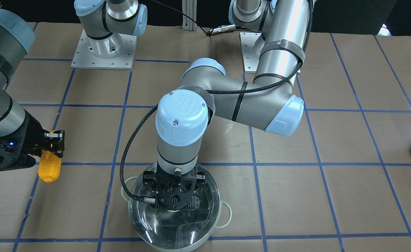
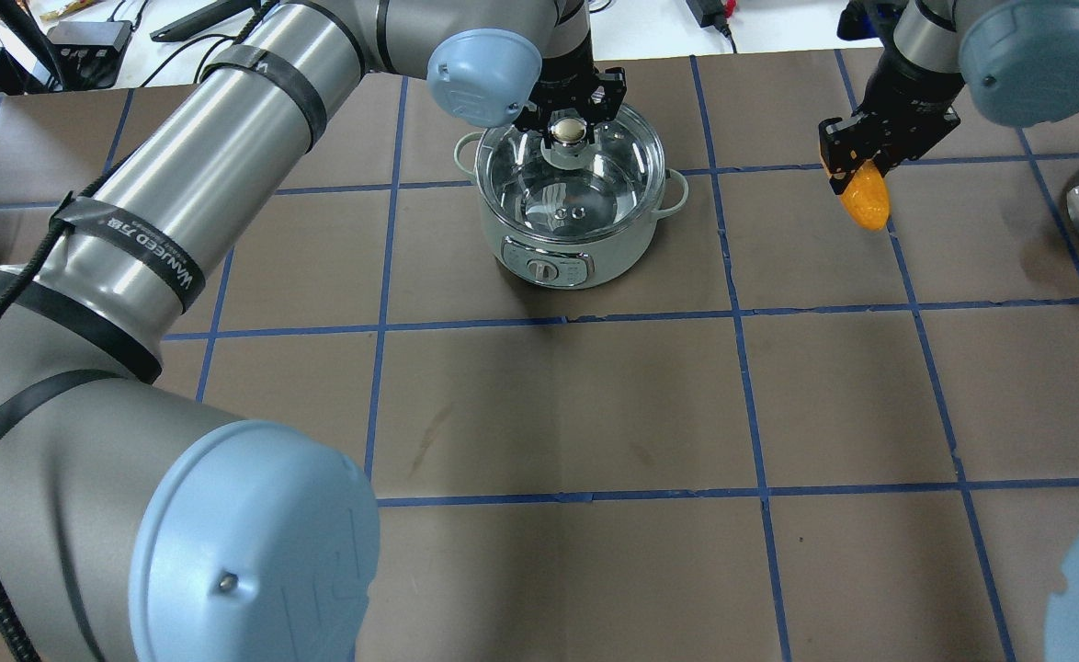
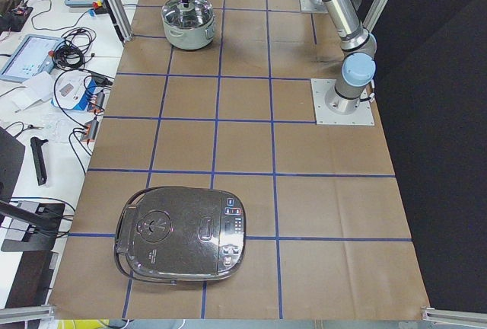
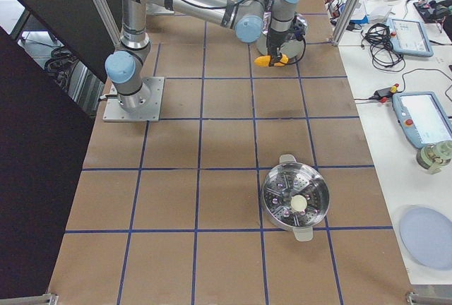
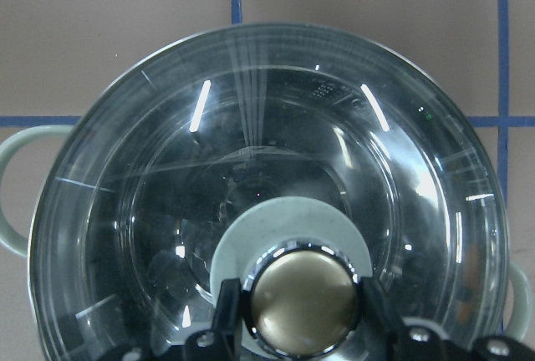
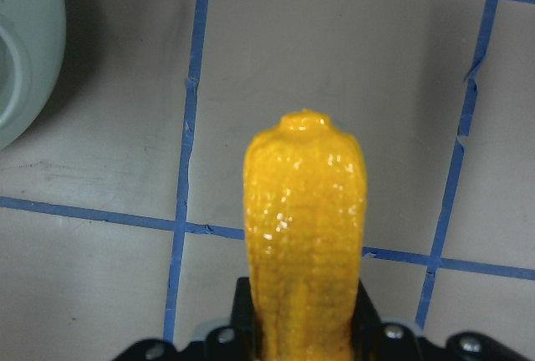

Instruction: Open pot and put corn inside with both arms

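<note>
**Left gripper (image 2: pixel 569 112) closing on the lid knob (image 5: pixel 305 298), right gripper (image 2: pixel 857 165) holding the corn (image 2: pixel 867 204)**

I see the pot (image 2: pixel 615 253), pale green on its side wall, standing on the brown table (image 2: pixel 549 414) marked with blue tape lines. Its clear glass lid (image 2: pixel 599 193) sits on its rim. My left arm reaches down over the pot. Its two black fingers (image 5: pixel 227 327) are closing around the round metal knob at the lid's centre. To the robot's right of the pot, well apart from it, my right gripper is clamped on the thinner end of the orange-yellow corn. The corn hangs above the table, thick, blunt end pointing down. The pot's pale loop handles (image 2: pixel 677 193) stick out at either side.
</note>
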Available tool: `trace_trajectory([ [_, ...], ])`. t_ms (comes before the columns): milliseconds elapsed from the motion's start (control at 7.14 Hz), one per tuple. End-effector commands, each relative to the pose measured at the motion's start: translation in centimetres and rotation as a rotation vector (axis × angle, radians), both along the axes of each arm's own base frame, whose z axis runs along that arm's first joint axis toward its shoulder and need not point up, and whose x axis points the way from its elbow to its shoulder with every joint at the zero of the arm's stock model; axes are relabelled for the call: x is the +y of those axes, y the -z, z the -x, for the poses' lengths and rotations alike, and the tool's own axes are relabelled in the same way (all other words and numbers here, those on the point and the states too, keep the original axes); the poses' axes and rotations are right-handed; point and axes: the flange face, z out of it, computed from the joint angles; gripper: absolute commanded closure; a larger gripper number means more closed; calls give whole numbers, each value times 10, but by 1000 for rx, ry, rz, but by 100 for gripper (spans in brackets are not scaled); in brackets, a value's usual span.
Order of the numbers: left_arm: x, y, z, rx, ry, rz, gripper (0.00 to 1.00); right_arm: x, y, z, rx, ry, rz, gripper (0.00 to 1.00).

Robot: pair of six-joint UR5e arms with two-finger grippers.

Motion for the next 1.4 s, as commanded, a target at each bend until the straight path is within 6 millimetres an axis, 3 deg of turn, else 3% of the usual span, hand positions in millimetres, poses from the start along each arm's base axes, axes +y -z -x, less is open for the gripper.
trace_trajectory([
  [0,8,-33,-16,-12,9,-10,83,0,-4,-1,1,5,8,88],
  [140,7,-71,-73,-29,17,-30,83,-1,-14,-18,2,22,27,88],
  [280,2,-98,-152,-45,47,-50,83,-6,-25,-80,4,43,65,88],
  [420,-7,-96,-225,-60,48,-76,82,-22,-20,-144,-2,44,74,88],
  [560,-12,-63,-288,-53,2,-127,82,-44,-12,-211,-14,92,96,88],
  [700,-9,-27,-346,-39,-35,-161,81,-61,12,-268,-17,117,91,88],
  [840,-4,13,-373,-40,-26,-143,80,-71,53,-300,-9,96,95,87],
  [1120,17,107,-376,-61,2,-69,80,-91,112,-306,-15,86,115,70],
  [1260,24,123,-375,-70,5,-27,78,-91,120,-304,-10,84,105,65],
])
